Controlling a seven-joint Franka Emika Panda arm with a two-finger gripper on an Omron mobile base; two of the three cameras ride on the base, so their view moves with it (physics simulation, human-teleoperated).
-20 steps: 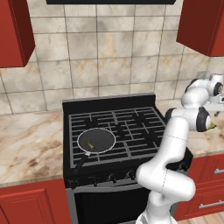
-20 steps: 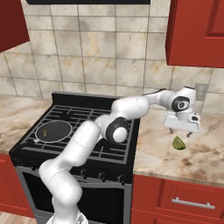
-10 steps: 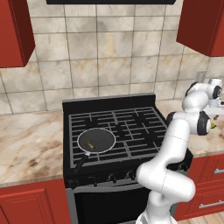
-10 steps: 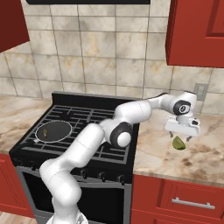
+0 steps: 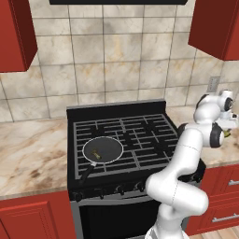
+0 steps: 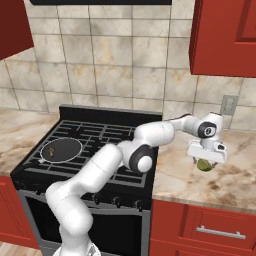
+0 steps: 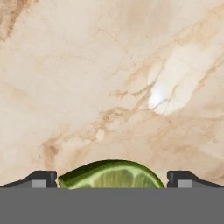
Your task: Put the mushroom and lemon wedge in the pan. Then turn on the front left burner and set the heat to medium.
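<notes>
The lemon wedge point(image 7: 111, 175), green-yellow and crescent-shaped, lies on the marble counter right of the stove. My gripper point(image 6: 204, 163) stands open and low over it, with a dark fingertip on either side and gaps between. The wedge point(image 6: 203, 165) peeks out under the hand in the right base view, and the hand point(image 5: 226, 127) hangs over the counter at the far right of the left base view. The black pan point(image 5: 110, 145) sits on the front left burner, and the tiny tan mushroom point(image 5: 96, 152) lies inside it. From the right, the pan point(image 6: 70, 147) holds the mushroom point(image 6: 51, 149).
The black stove point(image 5: 140, 135) has grates and a row of knobs point(image 5: 119, 189) along its front. Marble counter point(image 6: 225, 180) runs on both sides. Red cabinets hang above and stand below. A wall outlet point(image 6: 228, 105) is behind the hand.
The hand has sunk toward the counter, closing in around the lemon wedge. Its jaws stay wide. Pan and mushroom have not moved.
</notes>
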